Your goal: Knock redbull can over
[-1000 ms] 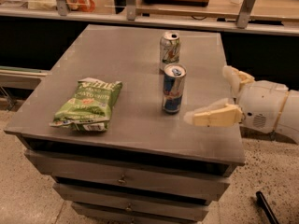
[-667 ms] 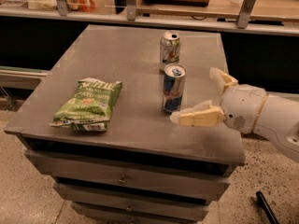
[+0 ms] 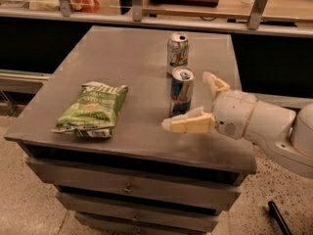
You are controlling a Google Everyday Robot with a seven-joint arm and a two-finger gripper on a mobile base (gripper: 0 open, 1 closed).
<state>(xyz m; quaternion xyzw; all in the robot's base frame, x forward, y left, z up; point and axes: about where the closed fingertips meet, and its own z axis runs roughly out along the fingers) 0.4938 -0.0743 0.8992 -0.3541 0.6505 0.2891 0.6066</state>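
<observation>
The redbull can [image 3: 181,91], blue and silver with a red logo, stands upright right of the middle of the grey table [image 3: 132,77]. My gripper [image 3: 191,102] comes in from the right with its cream fingers open. The near finger [image 3: 188,123] lies in front of the can's base. The far finger [image 3: 214,84] is to the can's right. The can stands at the mouth of the open jaws, and I cannot tell whether a finger touches it.
A silver-white can with green markings [image 3: 177,51] stands upright just behind the redbull can. A green chip bag [image 3: 92,109] lies flat at the front left. Drawers [image 3: 127,187] run under the table's front edge. A counter with metal posts [image 3: 259,6] is behind.
My gripper has moved left across the table, from well right of the redbull can to around it. Both cans and the chip bag have stayed in place.
</observation>
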